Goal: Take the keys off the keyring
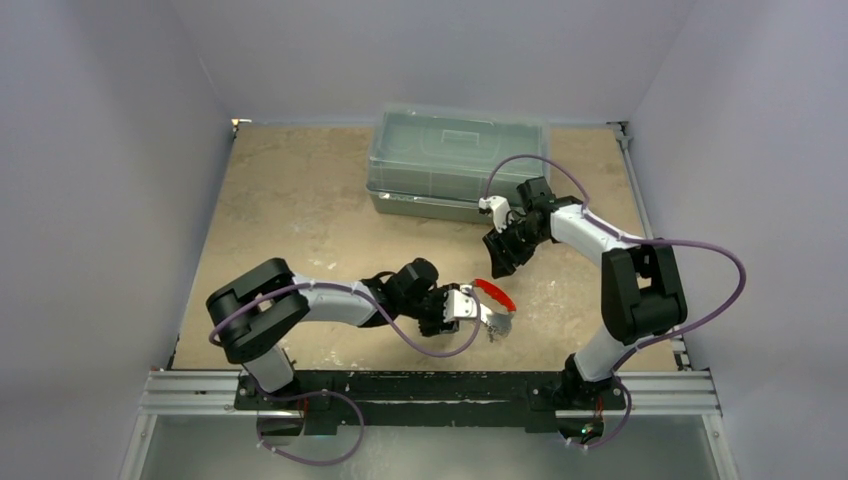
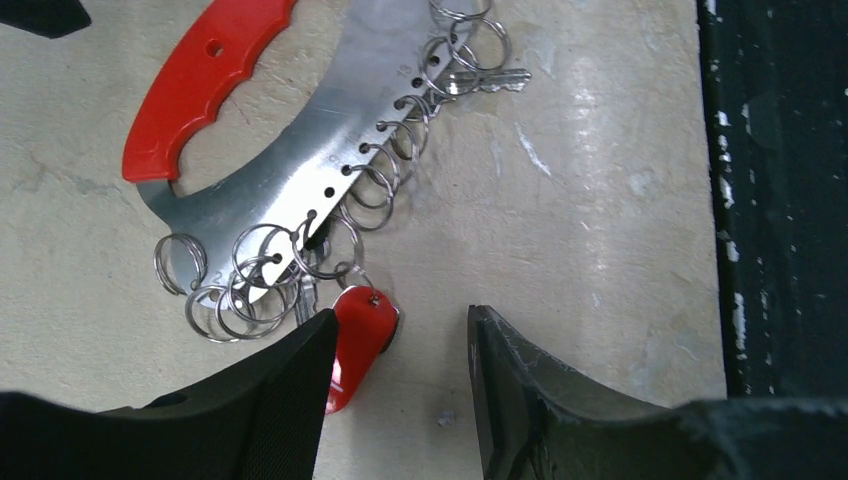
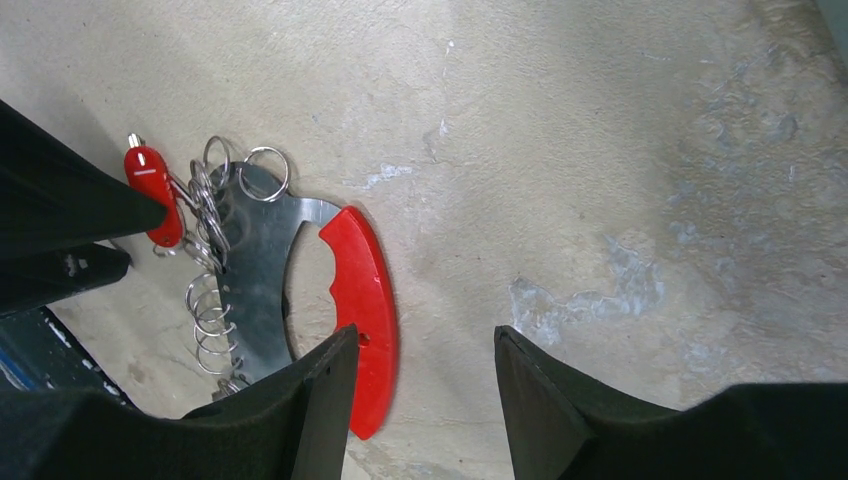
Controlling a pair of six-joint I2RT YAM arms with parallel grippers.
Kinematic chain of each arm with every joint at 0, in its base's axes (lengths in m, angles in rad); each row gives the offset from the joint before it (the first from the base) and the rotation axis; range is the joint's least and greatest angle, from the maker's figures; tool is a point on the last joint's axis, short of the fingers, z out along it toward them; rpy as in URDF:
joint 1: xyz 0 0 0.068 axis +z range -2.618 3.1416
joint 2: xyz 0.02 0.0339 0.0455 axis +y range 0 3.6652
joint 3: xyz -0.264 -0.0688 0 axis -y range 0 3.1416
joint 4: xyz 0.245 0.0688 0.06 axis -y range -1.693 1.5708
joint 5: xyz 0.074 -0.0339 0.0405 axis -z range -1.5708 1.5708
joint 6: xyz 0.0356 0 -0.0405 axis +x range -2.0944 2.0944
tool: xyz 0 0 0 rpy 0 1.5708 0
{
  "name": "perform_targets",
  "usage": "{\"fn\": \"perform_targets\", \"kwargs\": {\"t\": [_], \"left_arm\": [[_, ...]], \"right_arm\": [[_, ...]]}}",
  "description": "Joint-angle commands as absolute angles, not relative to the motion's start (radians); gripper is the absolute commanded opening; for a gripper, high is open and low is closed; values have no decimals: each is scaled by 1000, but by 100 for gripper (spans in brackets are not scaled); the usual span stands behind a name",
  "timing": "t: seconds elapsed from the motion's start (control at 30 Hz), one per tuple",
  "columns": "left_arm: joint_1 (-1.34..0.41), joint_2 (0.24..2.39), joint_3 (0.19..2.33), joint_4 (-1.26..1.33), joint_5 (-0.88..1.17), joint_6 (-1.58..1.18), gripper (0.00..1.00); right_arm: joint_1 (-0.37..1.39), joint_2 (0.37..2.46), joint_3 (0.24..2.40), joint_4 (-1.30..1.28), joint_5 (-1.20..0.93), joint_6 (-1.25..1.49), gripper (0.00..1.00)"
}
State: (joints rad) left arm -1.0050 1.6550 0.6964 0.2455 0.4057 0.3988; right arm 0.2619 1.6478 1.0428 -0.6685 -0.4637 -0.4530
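The keyring [image 2: 300, 150] is a silvery crescent plate with a red grip [image 2: 200, 80] and several wire loops along its edge; it lies flat on the table near the front [image 1: 495, 293]. A red-headed key [image 2: 358, 340] hangs from a loop at one end, and a silver key [image 2: 490, 80] lies at the other. My left gripper [image 2: 403, 325] is open low over the table, its left finger against the red key head, which is not clamped. My right gripper [image 3: 425, 335] hovers open beyond the keyring [image 3: 260, 260], holding nothing. The right wrist view also shows the red-headed key [image 3: 155, 195].
A large clear plastic box [image 1: 458, 160] stands at the back of the table, behind the right arm. The black mounting rail [image 2: 780, 200] runs along the near table edge, close to the keyring. Grey walls enclose the table on three sides.
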Motion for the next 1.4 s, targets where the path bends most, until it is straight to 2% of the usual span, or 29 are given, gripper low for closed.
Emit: {"fn": "perform_targets", "kwargs": {"t": [0.0,0.23,0.53,0.73,1.0,1.13,1.37], "left_arm": [[-1005,1683,743,325,361,359,49],[-1003,1752,798,308,334,343,47],[-1000,1721,814,234,292,353,1],[-999,1660,867,94,284,391,0],[-974,1651,1013,-145,318,447,0],[-952,1639,1059,-257,322,457,0],[-952,1499,990,-353,278,564,0]], "right_arm": [[257,1618,1048,-678,-490,-456,56],[258,1601,1044,-683,-507,-462,56],[252,1567,1041,-689,-539,-477,57],[250,1522,1040,-657,-612,-499,57],[251,1465,970,-524,-863,-540,57],[252,1462,933,-405,-982,-499,57],[254,1389,797,-55,-1071,-360,57]]}}
